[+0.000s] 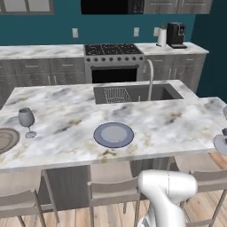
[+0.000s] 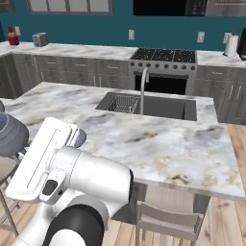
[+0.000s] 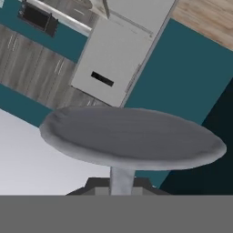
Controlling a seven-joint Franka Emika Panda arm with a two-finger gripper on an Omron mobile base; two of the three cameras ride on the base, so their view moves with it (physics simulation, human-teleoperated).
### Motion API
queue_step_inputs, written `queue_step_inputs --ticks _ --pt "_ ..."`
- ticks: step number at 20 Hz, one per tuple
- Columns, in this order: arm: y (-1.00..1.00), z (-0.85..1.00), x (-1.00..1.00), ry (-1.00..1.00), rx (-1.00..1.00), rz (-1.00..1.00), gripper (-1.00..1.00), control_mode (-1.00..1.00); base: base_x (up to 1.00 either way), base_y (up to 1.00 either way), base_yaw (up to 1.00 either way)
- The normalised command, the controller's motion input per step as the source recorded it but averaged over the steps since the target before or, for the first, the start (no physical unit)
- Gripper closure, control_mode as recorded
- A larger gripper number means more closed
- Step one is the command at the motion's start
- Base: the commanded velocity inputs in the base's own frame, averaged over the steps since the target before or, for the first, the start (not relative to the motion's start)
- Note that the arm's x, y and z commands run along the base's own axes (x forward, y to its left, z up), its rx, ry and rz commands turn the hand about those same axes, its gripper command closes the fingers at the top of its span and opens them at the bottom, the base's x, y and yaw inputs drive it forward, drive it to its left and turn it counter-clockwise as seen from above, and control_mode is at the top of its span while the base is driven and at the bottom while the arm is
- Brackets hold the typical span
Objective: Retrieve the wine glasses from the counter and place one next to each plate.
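My gripper is shut on the stem of a grey wine glass; its round foot fills the hand view, pointing away from the hand. The same glass shows at the right edge of the left base view and at the left edge of the right base view. The second wine glass stands upright on the island, just right of the brownish-grey plate. The pale blue-grey plate lies near the island's front edge, with no glass beside it.
The island holds a sink with a tall faucet behind the plates. Stools line its near side. Behind stand the back counter, a stove and a coffee machine.
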Motion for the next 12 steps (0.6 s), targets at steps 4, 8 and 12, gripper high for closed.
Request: queue_step_inputs --ticks 4,8,12 --pt "0.0 0.0 0.0 0.0 0.0 0.0 1.0 1.0 0.65 0.0 0.25" --pt "0.11 -0.14 0.67 0.02 0.0 0.08 1.0 -1.0 0.21 0.0 0.05" --pt "0.23 -0.27 0.85 0.05 -0.05 0.09 1.0 -1.0 0.0 0.0 0.0"
